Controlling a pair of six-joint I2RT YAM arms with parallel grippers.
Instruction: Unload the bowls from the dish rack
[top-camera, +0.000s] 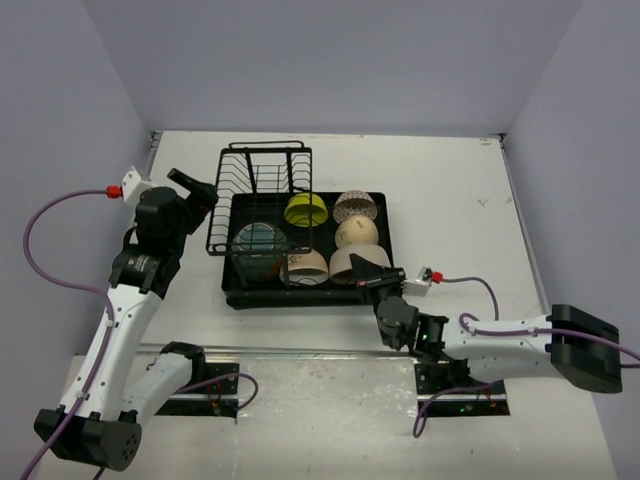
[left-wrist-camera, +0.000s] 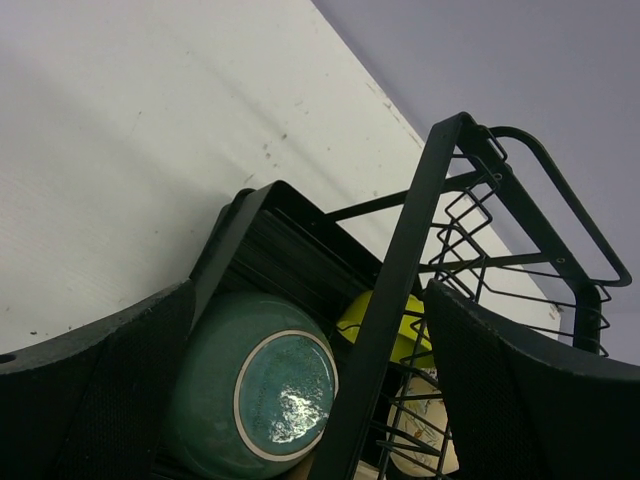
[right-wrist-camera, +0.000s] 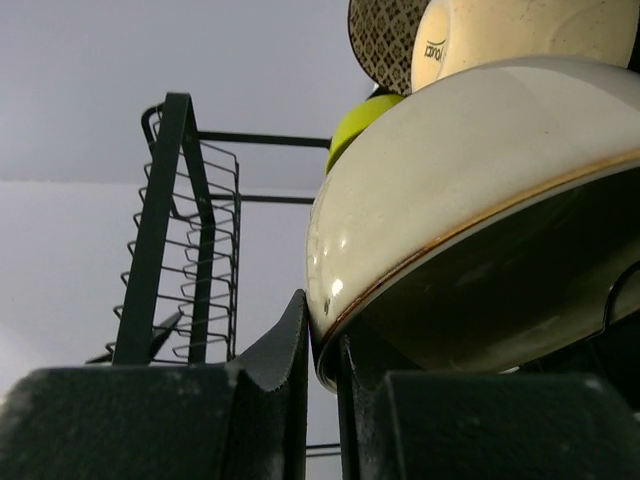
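The black dish rack (top-camera: 232, 290) holds six bowls: teal (top-camera: 260, 240), yellow-green (top-camera: 306, 209), brown-patterned (top-camera: 355, 205), smooth cream (top-camera: 358, 232), cream with a brown band (top-camera: 306, 265) and large beige (top-camera: 347, 262). My right gripper (top-camera: 372, 274) is shut on the rim of the large beige bowl (right-wrist-camera: 450, 190) at the rack's front right; the fingers (right-wrist-camera: 285, 350) pinch its edge. My left gripper (top-camera: 200, 190) is open and empty, just left of the rack's wire holder (top-camera: 262, 175). Between its fingers (left-wrist-camera: 110, 390) I see the teal bowl (left-wrist-camera: 260, 390) and the yellow-green bowl (left-wrist-camera: 385, 325).
The wire plate holder (left-wrist-camera: 400, 280) stands upright at the rack's back left, close to my left fingers. The white table (top-camera: 450, 200) extends right of and behind the rack. Grey walls enclose the table. Cables trail from both arms.
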